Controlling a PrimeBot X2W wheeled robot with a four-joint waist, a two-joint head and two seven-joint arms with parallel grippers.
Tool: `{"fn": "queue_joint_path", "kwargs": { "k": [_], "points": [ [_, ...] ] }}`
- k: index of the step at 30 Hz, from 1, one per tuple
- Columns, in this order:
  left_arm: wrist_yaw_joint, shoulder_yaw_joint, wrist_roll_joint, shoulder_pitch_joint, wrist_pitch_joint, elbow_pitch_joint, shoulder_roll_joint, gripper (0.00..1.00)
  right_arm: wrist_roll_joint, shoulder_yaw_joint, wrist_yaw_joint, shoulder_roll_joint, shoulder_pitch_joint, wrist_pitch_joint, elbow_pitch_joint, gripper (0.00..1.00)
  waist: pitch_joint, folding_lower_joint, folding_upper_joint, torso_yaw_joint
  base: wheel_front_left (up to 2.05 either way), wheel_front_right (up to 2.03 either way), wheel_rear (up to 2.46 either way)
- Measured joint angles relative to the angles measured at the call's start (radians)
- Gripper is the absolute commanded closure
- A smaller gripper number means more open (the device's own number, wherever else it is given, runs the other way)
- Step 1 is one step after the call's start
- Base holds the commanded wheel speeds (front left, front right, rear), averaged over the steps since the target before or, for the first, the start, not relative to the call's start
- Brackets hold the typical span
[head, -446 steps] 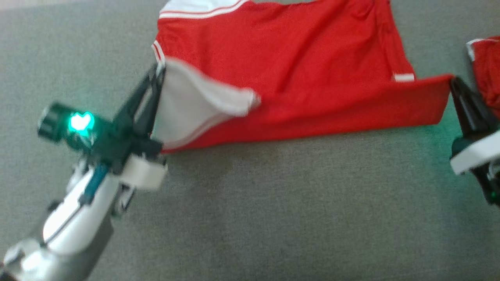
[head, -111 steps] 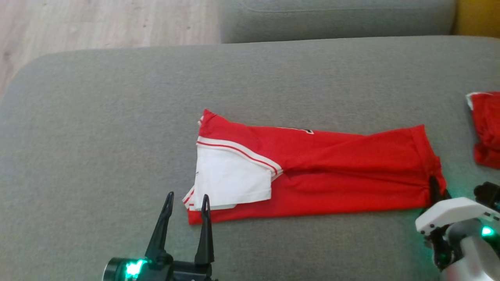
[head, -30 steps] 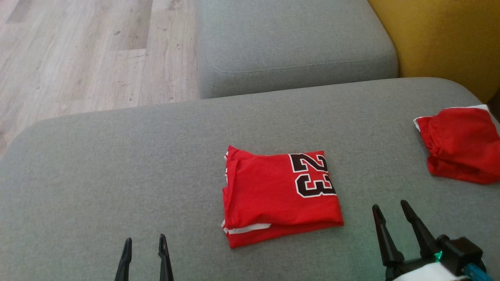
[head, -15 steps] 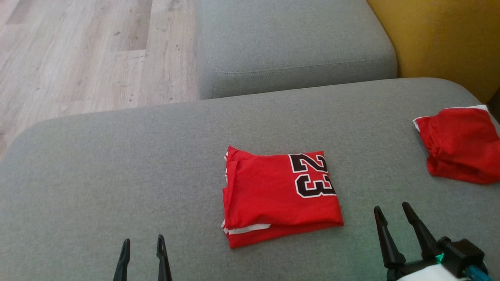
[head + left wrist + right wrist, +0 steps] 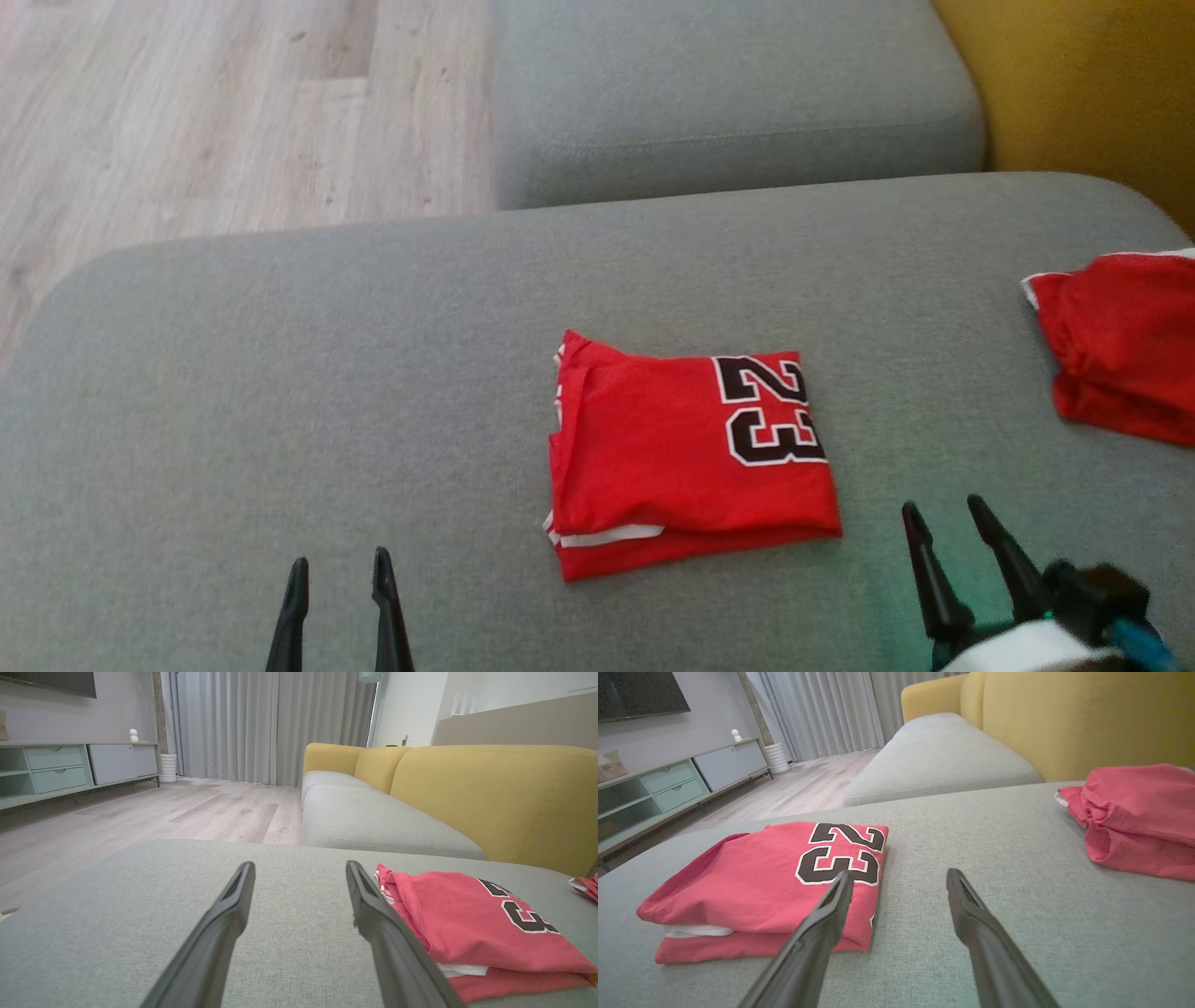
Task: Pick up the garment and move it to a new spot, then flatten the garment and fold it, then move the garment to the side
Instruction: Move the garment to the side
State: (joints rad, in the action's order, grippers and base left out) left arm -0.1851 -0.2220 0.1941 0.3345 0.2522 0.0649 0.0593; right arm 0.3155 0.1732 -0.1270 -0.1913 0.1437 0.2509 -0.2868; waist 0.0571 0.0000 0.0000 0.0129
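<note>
Your garment [image 5: 691,457] lies folded into a compact, roughly square red packet near the middle of the grey cushion [image 5: 280,373]. On its top layer, toward the right edge in the head view, you can read a black 23 outlined in white, turned sideways. The top face is mostly smooth, with a few soft creases. Its left edge shows stacked layers with thin white trim, and a white strip peeks out between the layers along the near edge.

Your left gripper [image 5: 340,558] sits low in the head view, left of the garment and well apart from it. Its fingers [image 5: 383,607] are spread and hold nothing. Your right gripper [image 5: 941,505] is just off the garment's near right corner, not touching it, and its fingers [image 5: 934,583] are likewise apart and empty.

A red heap [image 5: 1120,345] of cloth lies bunched at the cushion's right edge, well apart from the garment. Wooden floor [image 5: 187,112] shows beyond the cushion's far left.
</note>
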Motion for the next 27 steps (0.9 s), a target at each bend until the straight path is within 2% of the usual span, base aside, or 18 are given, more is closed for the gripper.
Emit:
{"fn": "queue_joint_path", "kwargs": {
  "k": [4, 9, 13, 20, 21, 22, 23, 27],
  "points": [
    [0.0, -0.019, 0.01, -0.002, 0.0, 0.009, 0.0, 0.0, 0.073, 0.022, 0.0, -0.019, -0.097, -0.01, -0.107, 0.0, -0.025, 0.0, 0.0, 0.022, 0.0, 0.0, 0.0],
    [-0.01, -0.049, 0.005, -0.02, 0.0, 0.017, 0.0, 0.0, 0.198, 0.085, 0.0, -0.059, -0.237, -0.112, -0.213, 0.0, -0.065, 0.0, 0.0, 0.05, 0.0, 0.0, 0.0],
    [-0.022, -0.074, -0.012, -0.07, 0.0, 0.028, 0.0, 0.0, 0.317, 0.13, 0.0, -0.083, -0.321, -0.189, -0.279, 0.0, -0.105, 0.0002, 0.0, 0.078, 0.0, 0.0, 0.0],
    [-0.027, -0.105, -0.012, -0.108, 0.0, 0.036, 0.0, 0.0, 0.517, 0.242, 0.0, -0.083, -0.401, -0.297, -0.338, 0.0, -0.154, 0.0002, 0.0, 0.121, 0.0, 0.0, 0.0],
    [-0.027, -0.106, -0.012, -0.109, 0.0, 0.036, 0.0, 0.0, 0.538, 0.25, 0.0, -0.084, -0.408, -0.296, -0.338, 0.5, -0.158, 0.0002, 0.0, 0.124, 0.0, 0.0, 0.0],
    [-0.027, -0.107, -0.012, -0.109, 0.0, 0.036, 0.0, 0.0, 0.558, 0.258, 0.0, -0.084, -0.415, -0.295, -0.338, 0.5, -0.162, 0.0002, 0.0, 0.125, 0.0, 0.0, 0.0],
    [-0.027, -0.108, -0.012, -0.11, 0.0, 0.036, 0.0, 0.0, 0.576, 0.267, 0.0, -0.085, -0.423, -0.292, -0.339, 1.0, -0.166, 0.0001, 0.0, 0.126, 0.0, 0.0, 0.0],
    [-0.026, -0.11, -0.012, -0.124, 0.0, 0.04, 0.0, 0.0, 0.6, 0.315, 0.0, -0.118, -0.456, -0.267, -0.334, 1.0, -0.18, 0.0001, 0.0, 0.107, 0.0, 0.0, 0.0]
  ]
}}
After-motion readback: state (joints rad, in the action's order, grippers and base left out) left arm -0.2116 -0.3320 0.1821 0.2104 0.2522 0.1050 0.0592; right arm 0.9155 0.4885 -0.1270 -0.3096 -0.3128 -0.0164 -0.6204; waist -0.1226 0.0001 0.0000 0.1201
